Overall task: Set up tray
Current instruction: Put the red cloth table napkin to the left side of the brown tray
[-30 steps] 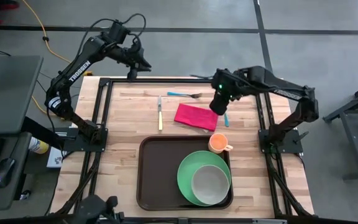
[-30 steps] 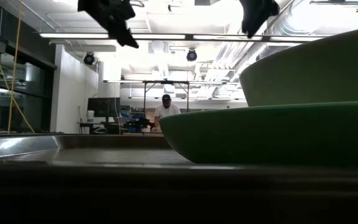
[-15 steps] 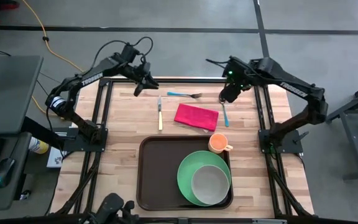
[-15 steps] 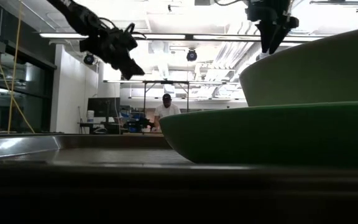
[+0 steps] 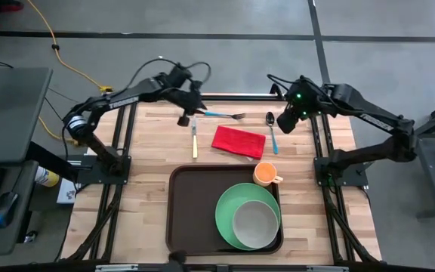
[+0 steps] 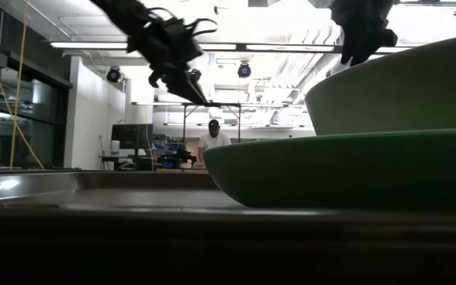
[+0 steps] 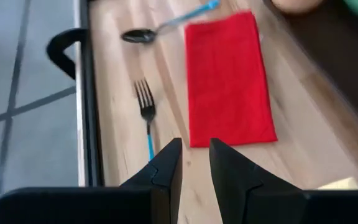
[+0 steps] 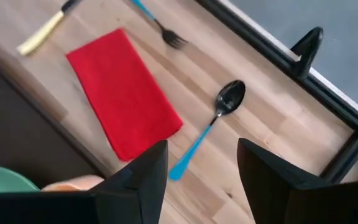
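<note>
While the brown tray sits at the table's near edge holding the green plate, the left gripper hovers empty, fingers narrowly apart, over the knife; the right gripper hangs open beside the spoon. Each should descend squarely across its handle.

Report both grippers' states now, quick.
Left gripper: fingers slightly apart, holding nothing, above the fork.
Right gripper: open, holding nothing, above the spoon.
</note>
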Controlling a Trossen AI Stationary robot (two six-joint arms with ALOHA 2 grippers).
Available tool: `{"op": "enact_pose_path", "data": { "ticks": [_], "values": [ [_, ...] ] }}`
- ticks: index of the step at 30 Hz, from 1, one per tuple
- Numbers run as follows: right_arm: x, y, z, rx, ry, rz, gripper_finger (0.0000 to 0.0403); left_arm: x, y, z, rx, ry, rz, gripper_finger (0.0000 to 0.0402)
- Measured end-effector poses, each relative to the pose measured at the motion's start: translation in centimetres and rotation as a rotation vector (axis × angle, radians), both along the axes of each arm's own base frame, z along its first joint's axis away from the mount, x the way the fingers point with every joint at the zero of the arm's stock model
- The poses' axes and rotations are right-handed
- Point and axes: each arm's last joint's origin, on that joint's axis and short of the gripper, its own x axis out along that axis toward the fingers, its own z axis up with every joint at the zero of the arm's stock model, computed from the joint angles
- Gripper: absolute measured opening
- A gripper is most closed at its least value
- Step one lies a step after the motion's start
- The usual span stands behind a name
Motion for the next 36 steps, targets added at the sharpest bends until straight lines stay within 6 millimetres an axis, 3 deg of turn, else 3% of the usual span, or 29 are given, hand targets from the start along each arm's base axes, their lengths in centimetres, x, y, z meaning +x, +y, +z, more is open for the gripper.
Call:
{"op": "enact_pose_path", "data": {
  "ticks": [6,15,19,29,36],
  "values": [
    [-0.9,0.4,-0.7,-0.026,0.032,0.027,0.0170,4.0,-1.0,-1.1,0.003,0.187,-0.102,0.0111],
    [-3.0,1.3,0.6,-0.110,-0.005,0.036,0.0170,7.2,0.5,-5.4,-0.146,0.324,-0.037,0.0112],
    [-3.7,1.6,1.0,-0.126,-0.027,0.038,0.0170,7.7,0.8,-5.6,-0.163,0.302,0.007,0.0137],
    [-3.9,1.7,1.1,-0.135,-0.030,0.054,0.0170,8.2,1.2,-5.9,-0.162,0.282,0.067,0.0266],
    [-3.7,1.6,1.2,-0.146,-0.054,0.055,0.0170,8.4,1.4,-8.5,-0.288,0.359,0.101,0.0274]
  ]
}}
